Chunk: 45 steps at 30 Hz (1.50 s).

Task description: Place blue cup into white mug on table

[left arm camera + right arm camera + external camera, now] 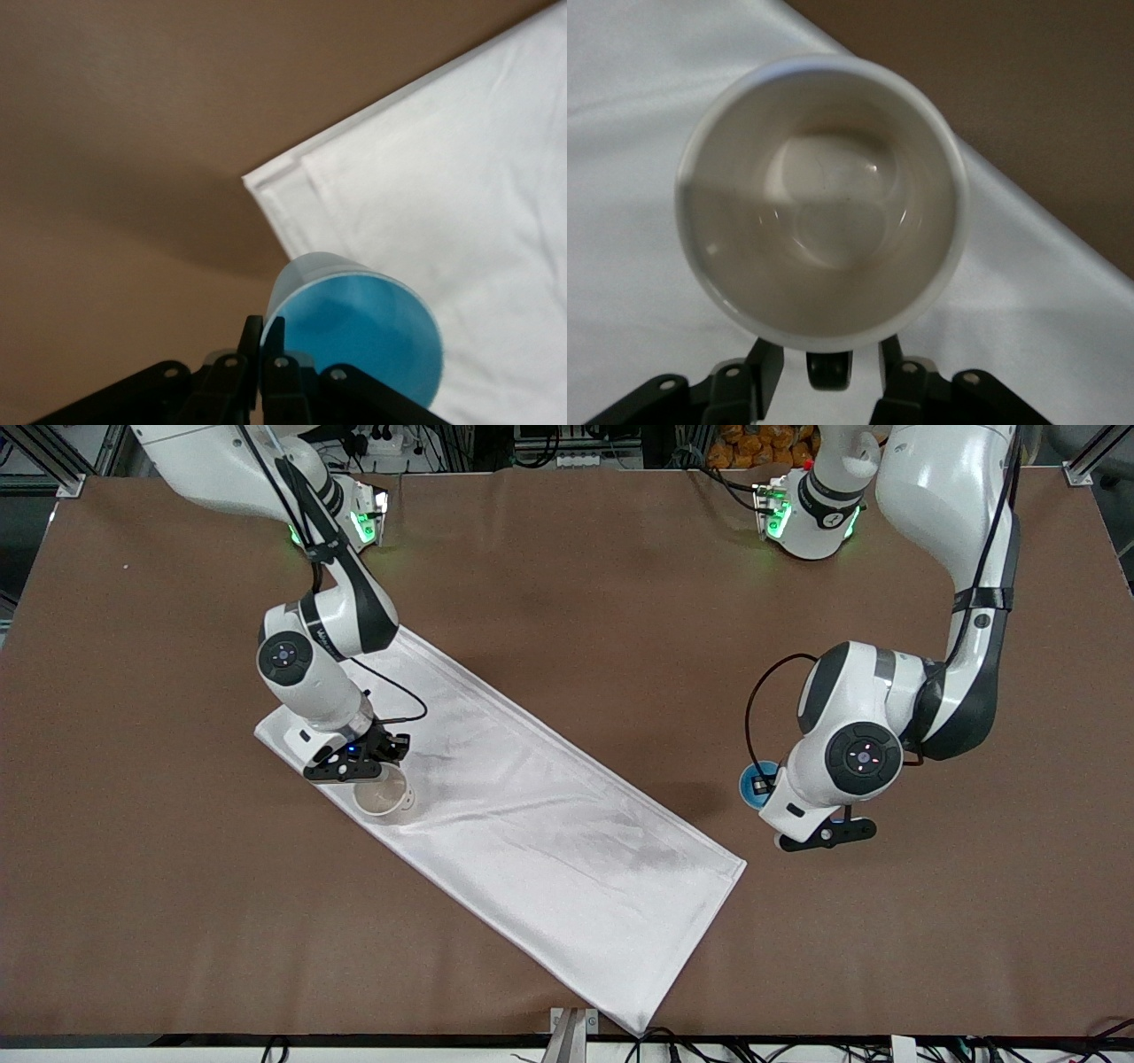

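The white mug [383,793] stands upright on a white cloth on the brown table [567,567], toward the right arm's end. My right gripper [365,760] is low beside the mug. In the right wrist view the mug [824,204] is empty, and its dark handle [830,367] is held between the gripper's [828,356] fingers. My left gripper [767,785] is shut on the rim of the blue cup [749,786]. It holds the cup [363,341] upright by the cloth's end toward the left arm, one finger inside the rim and one outside [264,332].
The long white folded cloth [549,815] lies slantwise across the middle of the table, from under the mug toward the front edge. It also shows in the left wrist view [443,168] and the right wrist view [638,97]. Bare brown table surrounds it.
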Motion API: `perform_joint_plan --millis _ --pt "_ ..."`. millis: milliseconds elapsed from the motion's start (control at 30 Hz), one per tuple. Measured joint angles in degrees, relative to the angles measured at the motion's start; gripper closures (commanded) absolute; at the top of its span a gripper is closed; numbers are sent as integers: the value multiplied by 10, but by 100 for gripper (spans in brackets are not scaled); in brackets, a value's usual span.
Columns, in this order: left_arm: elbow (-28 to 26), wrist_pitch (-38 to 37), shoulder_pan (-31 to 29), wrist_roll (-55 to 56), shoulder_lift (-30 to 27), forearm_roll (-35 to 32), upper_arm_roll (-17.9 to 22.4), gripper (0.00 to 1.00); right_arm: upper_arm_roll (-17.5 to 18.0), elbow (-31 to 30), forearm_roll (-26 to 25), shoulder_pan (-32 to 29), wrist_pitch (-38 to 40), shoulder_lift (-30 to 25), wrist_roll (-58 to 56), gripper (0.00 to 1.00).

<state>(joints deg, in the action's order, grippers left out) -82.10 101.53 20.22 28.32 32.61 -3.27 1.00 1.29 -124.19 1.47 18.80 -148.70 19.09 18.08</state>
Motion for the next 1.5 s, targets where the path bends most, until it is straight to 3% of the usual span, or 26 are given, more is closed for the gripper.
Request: perform_joint_plan --millis 433,767,1133,1500 --pt "0 -74 -16 -47 -51 -1 3 100 5 88 0 169 49 13 213 100" --pt "-1 -76 -12 -17 -56 32 -3 100 4 216 -25 294 112 94 375 100" --pt "-2 -76 -5 40 -56 49 -14 100 3 290 -53 333 112 177 421 100" --pt "-3 -55 1 88 -55 56 -25 100 3 310 -53 357 112 191 444 100"
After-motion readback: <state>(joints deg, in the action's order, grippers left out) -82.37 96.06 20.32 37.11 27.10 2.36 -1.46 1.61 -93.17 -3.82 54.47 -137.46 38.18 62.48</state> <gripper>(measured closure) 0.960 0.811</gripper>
